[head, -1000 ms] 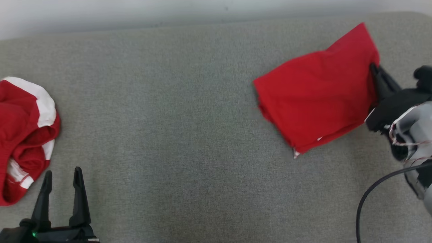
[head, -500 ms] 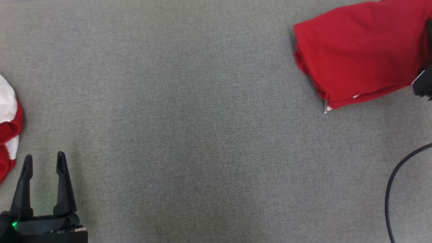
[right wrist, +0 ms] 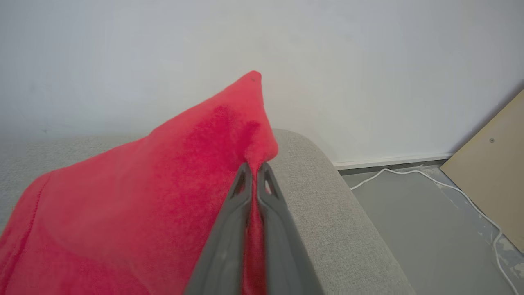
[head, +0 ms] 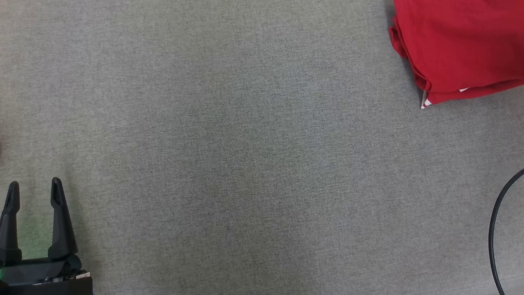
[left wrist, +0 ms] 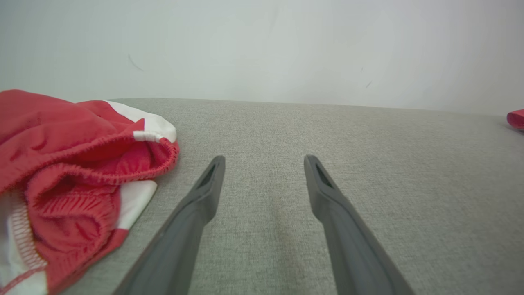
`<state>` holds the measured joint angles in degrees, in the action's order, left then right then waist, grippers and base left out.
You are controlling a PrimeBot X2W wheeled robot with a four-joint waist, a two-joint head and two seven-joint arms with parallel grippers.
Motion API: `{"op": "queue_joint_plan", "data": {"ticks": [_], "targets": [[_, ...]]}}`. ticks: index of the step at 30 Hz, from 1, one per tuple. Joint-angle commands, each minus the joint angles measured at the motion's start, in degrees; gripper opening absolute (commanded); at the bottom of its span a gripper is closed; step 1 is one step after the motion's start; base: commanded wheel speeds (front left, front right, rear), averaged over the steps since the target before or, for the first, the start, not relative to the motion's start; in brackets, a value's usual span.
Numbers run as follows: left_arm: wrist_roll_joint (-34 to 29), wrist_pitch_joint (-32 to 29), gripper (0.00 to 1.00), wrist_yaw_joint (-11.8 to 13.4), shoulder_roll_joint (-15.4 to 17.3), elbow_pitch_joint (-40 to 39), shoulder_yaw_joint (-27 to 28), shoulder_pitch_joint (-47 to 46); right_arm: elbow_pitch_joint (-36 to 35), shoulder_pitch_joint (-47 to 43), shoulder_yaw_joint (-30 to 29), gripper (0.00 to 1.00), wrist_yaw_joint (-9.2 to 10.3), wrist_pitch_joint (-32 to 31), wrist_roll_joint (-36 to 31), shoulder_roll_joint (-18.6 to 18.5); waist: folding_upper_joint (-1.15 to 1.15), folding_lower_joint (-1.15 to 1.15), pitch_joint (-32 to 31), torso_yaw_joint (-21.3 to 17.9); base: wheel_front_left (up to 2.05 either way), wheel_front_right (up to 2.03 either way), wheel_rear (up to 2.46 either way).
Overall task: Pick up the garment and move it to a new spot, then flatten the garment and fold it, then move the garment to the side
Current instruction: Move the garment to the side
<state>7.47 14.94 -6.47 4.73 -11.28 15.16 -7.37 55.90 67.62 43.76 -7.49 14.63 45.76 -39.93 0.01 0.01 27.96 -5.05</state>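
Across the wide grey cushion point(head: 245, 143), the folded red garment point(head: 462, 45) sits at the far right, close to the cushion's rounded end, and runs off the top and right edges of the head view. A second, crumpled red-and-white garment point(left wrist: 73, 164) lies just beside the left gripper point(head: 35, 183), on its left. That gripper's fingers stand wide apart with nothing between them, low at the near left and well apart from the folded piece. The right gripper point(right wrist: 254, 166) is pinched tight on the folded garment's edge. In the right wrist view a corner peaks above the fingertips and the rest of the cloth spreads down and to the left of the fingers. So the right arm alone has it, and setting it down at this side looks like the move left to make. A thin black cable point(head: 497, 229) curves at the near right.
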Motion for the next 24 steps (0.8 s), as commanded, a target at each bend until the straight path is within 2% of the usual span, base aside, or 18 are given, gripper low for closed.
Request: {"op": "queue_joint_plan", "data": {"ticks": [1,16,17,18,19,24], "targets": [[-0.5,0.2,1.0,-0.1,0.3,-0.2,0.3,-0.3,0.2,0.5,0.0,0.0,-0.01,0.2,-0.4,0.0,-0.01,-0.01,0.1,-0.2,0.0,0.0,0.0],[-0.8,0.2,1.0,-0.3,0.3,-0.7,0.3,-0.4,3.8,2.7,1.3,0.0,-0.01,0.6,-3.4,0.4,-0.01,-0.01,0.6,0.2,0.0,0.0,0.0],[-0.8,0.2,1.0,-0.3,0.3,-0.7,0.4,-0.4,4.4,2.9,1.2,0.36,-0.01,0.6,-3.8,0.4,-0.01,-0.01,0.6,0.2,0.0,0.0,0.0],[-0.8,0.2,1.0,-0.3,0.3,-0.7,0.5,-0.3,4.9,3.2,1.3,0.96,-0.01,0.6,-4.4,0.5,-0.01,-0.01,0.6,0.3,0.0,0.0,0.0],[-0.8,0.2,1.0,-0.3,0.3,-0.7,0.6,-0.4,5.7,3.9,1.3,1.0,-0.01,0.7,-5.5,0.3,-0.01,-0.01,0.6,0.3,0.0,0.0,0.0],[-0.8,0.2,1.0,-0.4,0.1,-0.6,0.7,-0.3,5.6,4.5,0.1,1.0,-0.01,0.6,-8.3,0.7,-0.01,-0.01,0.2,0.1,0.0,0.0,0.0]]}}
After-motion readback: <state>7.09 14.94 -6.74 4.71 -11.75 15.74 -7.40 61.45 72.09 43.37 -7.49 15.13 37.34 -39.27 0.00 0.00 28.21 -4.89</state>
